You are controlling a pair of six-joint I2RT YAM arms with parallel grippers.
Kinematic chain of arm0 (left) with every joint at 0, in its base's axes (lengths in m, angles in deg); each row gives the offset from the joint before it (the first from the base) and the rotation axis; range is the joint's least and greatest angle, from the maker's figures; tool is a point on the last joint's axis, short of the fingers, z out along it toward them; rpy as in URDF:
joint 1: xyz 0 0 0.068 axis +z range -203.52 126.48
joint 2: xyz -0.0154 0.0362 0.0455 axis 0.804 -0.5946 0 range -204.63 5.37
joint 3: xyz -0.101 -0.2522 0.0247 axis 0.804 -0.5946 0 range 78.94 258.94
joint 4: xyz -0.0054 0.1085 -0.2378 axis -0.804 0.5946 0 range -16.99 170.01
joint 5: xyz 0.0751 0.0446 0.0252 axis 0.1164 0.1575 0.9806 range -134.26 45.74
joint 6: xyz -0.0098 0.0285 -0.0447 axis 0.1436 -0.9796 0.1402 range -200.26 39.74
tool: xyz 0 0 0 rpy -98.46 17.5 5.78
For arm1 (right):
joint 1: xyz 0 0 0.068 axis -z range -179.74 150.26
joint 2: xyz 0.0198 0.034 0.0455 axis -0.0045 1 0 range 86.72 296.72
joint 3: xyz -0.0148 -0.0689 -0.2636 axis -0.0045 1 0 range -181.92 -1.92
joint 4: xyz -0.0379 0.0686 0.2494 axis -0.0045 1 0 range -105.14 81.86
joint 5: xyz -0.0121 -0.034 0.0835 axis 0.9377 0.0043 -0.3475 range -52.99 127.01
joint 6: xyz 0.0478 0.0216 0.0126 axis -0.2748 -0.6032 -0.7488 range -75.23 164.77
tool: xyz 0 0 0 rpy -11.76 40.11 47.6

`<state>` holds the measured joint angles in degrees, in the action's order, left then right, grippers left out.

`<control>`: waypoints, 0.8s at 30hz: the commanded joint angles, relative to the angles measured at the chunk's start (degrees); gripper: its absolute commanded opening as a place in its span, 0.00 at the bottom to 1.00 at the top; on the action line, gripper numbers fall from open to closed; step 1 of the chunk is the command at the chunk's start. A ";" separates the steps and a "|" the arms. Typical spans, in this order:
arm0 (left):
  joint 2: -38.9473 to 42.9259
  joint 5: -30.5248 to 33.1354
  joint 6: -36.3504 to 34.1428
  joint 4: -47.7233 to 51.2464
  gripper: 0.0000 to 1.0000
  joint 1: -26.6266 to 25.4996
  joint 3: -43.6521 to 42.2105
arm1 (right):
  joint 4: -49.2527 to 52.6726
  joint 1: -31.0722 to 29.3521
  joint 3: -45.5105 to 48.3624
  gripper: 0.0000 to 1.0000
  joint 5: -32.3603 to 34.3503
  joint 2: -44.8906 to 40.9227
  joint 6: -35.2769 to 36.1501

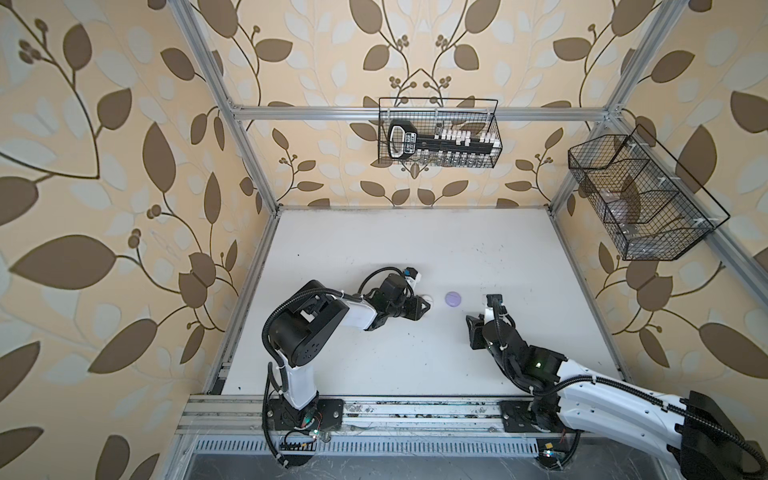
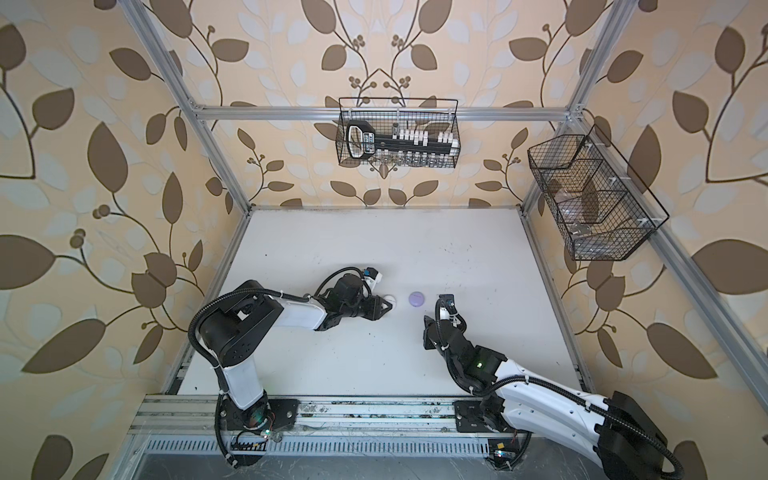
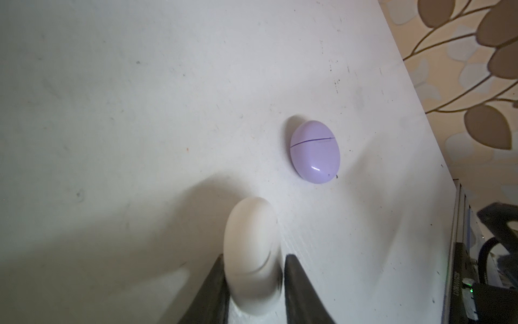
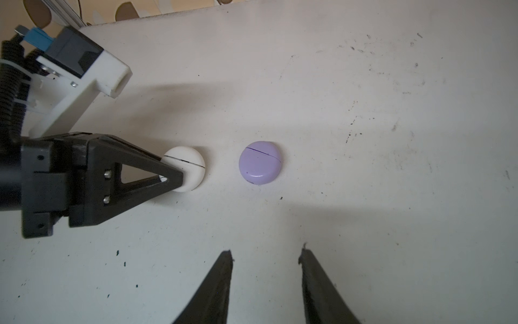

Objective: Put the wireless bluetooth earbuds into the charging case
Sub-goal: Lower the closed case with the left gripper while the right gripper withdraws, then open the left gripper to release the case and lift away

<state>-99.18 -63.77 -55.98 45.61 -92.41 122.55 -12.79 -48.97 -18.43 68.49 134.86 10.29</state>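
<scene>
Near the middle of the table (image 1: 374, 249), my left gripper (image 3: 255, 255) sits around the shut white case (image 4: 192, 168), tight or loose I cannot tell, my right gripper (image 4: 266, 249) has its jaws apart and empty, no earbuds show, so I should back out slowly and straight.

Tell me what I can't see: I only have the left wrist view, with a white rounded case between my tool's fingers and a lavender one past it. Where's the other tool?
Observer: The right tool is open and empty, aimed at the lavender round plastic case but apart from it.
Operator: Is the white case's lid shut?
Observer: Yes. The right wrist view shows the white round plastic case lying flat, its seam just a thin dark line.
Operator: Anything else around?
Observer: In both top views a black wire basket hangs at the back, and a second black wire basket hangs at the right side.
</scene>
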 commanded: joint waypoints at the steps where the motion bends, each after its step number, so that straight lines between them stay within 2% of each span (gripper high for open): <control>1: 0.92 -0.36 -0.54 0.27 0.38 0.57 1.31 | -0.51 0.28 -1.69 0.42 -0.37 0.24 -0.32; 8: 3.48 2.55 -0.47 1.88 0.45 0.79 0.42 | -0.67 0.56 -1.68 0.42 -0.72 0.26 -0.33; 16: 10.40 9.41 -2.33 8.96 0.56 1.00 -0.02 | -0.55 0.99 -1.55 0.42 -0.99 -0.06 -0.27; 21: 17.10 16.68 -4.80 12.86 0.71 0.92 -1.60 | 1.28 1.66 -2.33 0.43 -1.16 -0.90 -0.65; 24: 24.66 23.35 -6.55 13.48 0.77 0.88 -4.69 | 3.49 2.29 -3.40 0.46 -0.72 -2.56 -0.37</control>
<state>-81.30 -48.62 -59.57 57.07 -92.04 119.97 -11.39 -47.16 -19.13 67.44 133.90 10.32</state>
